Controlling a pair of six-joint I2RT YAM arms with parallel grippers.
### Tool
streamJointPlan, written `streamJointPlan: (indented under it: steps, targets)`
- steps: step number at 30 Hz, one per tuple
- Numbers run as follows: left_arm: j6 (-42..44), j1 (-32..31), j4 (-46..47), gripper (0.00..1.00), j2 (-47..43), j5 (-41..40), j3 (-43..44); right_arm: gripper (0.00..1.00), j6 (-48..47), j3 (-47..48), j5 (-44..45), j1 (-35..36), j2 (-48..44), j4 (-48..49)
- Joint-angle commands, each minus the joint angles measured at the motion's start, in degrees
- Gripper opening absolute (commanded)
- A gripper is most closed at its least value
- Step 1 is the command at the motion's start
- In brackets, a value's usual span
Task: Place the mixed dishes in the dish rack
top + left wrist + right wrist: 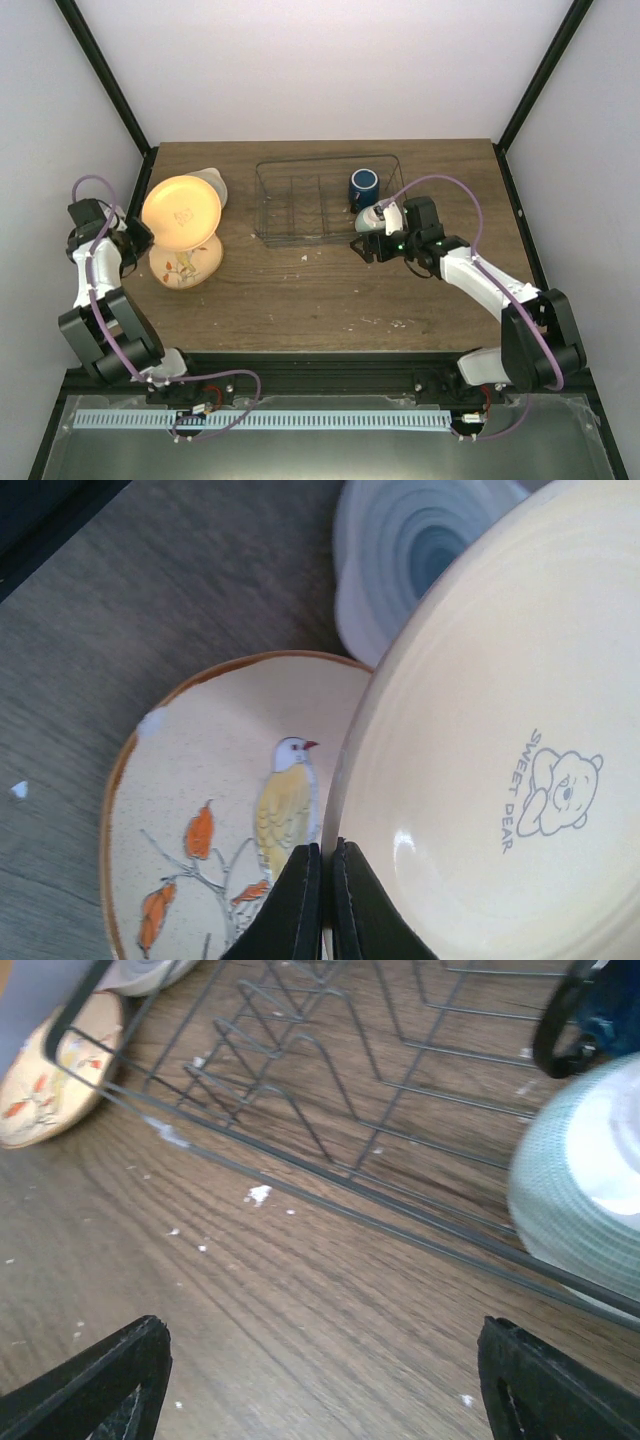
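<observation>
My left gripper (pixel 327 880) is shut on the rim of a pale yellow plate with a bear drawing (pixel 500 760) and holds it tilted above the orange-rimmed bird plate (pixel 200 810), which lies on the table. The whitish bowl with blue-grey rings (pixel 420 560) lies behind them. In the top view the left gripper (pixel 135 237) is at the yellow plate's (pixel 182 208) left edge. The wire dish rack (pixel 300 200) holds the dark blue mug (pixel 364 186) and the mint-green bowl (pixel 368 218). My right gripper (pixel 362 247) is open and empty, well above the table just in front of the rack.
In the right wrist view the rack's front wires (pixel 330 1190) run across ahead of the open right gripper (pixel 325 1380), with the bowl (pixel 580 1200) behind them at right and the mug (pixel 600 1010) beyond. White crumbs (pixel 258 1194) dot the wood. Black frame posts flank the table.
</observation>
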Motion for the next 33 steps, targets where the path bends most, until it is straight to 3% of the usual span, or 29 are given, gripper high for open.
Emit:
streamJointPlan:
  steps: [1, 10, 16, 25, 33]
  targets:
    - [-0.88, -0.15, 2.3, 0.0, -4.81, 7.08, 1.17, 0.85, 0.31, 1.82, -9.12, 0.78, 0.71, 3.37]
    - [-0.3, -10.67, 4.14, 0.0, -11.51, 6.14, -1.21, 0.91, 0.32, 8.23, -22.45, 3.37, 3.04, 5.94]
    - [1.38, -18.55, 5.1, 0.0, -15.48, 2.41, -4.43, 0.97, -0.58, 14.57, -24.06, 6.49, 5.96, 6.92]
    - [0.79, -32.66, 6.99, 0.0, -17.69, -1.38, -5.33, 0.98, 2.55, 22.2, -24.16, 8.23, 13.3, 10.72]
    - [1.15, -38.36, 5.61, 0.0, -19.2, -2.9, -4.49, 0.97, 3.64, 25.2, -23.44, 8.86, 18.24, 11.92]
